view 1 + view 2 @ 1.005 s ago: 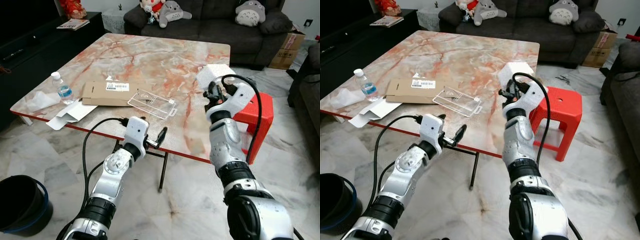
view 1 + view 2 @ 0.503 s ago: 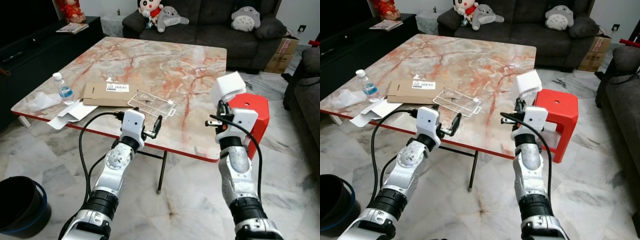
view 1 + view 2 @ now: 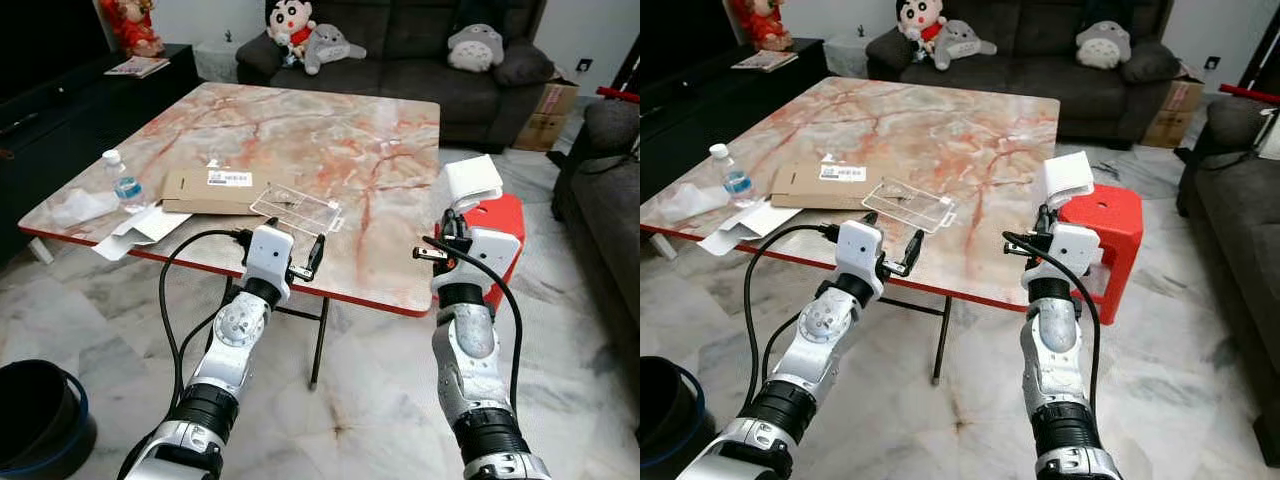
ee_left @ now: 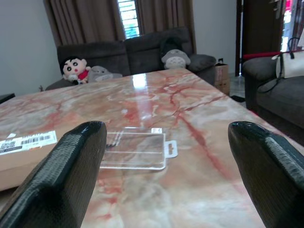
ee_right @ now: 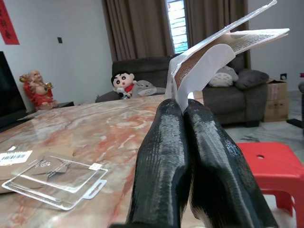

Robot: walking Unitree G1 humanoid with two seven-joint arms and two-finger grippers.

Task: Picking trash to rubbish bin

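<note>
My right gripper (image 3: 452, 218) is shut on a white folded card packet (image 3: 472, 180), held up off the table's right edge, in front of the red stool (image 3: 508, 222). In the right wrist view the packet (image 5: 209, 59) stands pinched between the closed fingertips (image 5: 167, 114). My left gripper (image 3: 298, 252) hovers open at the table's front edge, with nothing between its fingers (image 4: 66, 171). Just beyond it lies a clear plastic blister pack (image 4: 135, 151). On the table's left part are a flat cardboard box (image 3: 213, 188), a water bottle (image 3: 124, 182) and white paper scraps (image 3: 135, 226). A black bin (image 3: 38, 418) stands on the floor, low on the left.
The marble table (image 3: 330, 120) has a red front rim (image 3: 350, 298) and thin metal legs beneath. A dark sofa (image 3: 400, 60) with plush toys runs along the far side. An armchair (image 3: 605, 170) stands on the right and a dark TV cabinet (image 3: 50, 95) on the left.
My right gripper has kept the white packet held up by the table's right edge and drawn it back towards me. The camera has shifted too. The left gripper stays open near the front edge.
</note>
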